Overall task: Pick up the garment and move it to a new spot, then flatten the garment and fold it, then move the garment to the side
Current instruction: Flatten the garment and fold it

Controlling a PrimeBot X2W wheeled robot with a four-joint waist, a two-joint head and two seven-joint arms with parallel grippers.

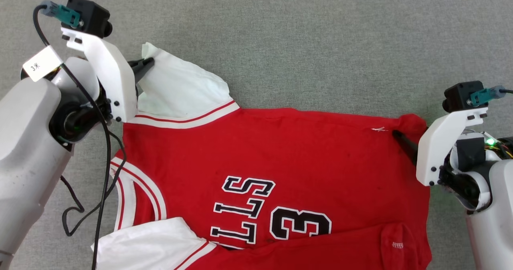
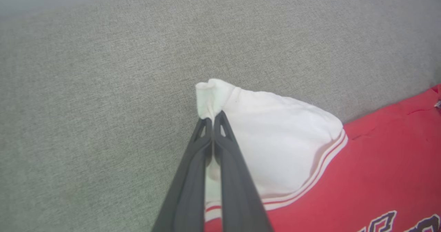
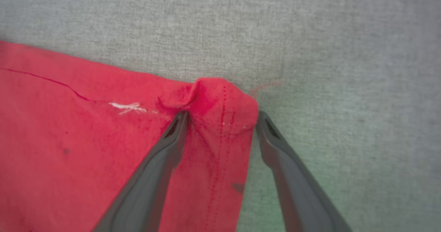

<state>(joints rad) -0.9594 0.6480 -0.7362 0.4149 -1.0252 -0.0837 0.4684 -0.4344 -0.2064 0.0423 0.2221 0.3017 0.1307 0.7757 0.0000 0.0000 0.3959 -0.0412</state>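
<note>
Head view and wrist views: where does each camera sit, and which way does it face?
Head view: from above, looking down on the garment on grey fabric; left arm and right arm show.
Left wrist view: along the left jaws, shut on the white sleeve.
Right wrist view: along the right jaws, open around the red hem corner.
Shared: head and left wrist views show that sleeve.

Grey woven fabric surface (image 1: 304, 41): flat, fine even weave, reaching every edge of head view. Lighting soft and diffuse, shadows faint. Faint green cast on weave at lower right of right wrist view. Top left corner of left wrist view blurred pale.
</note>
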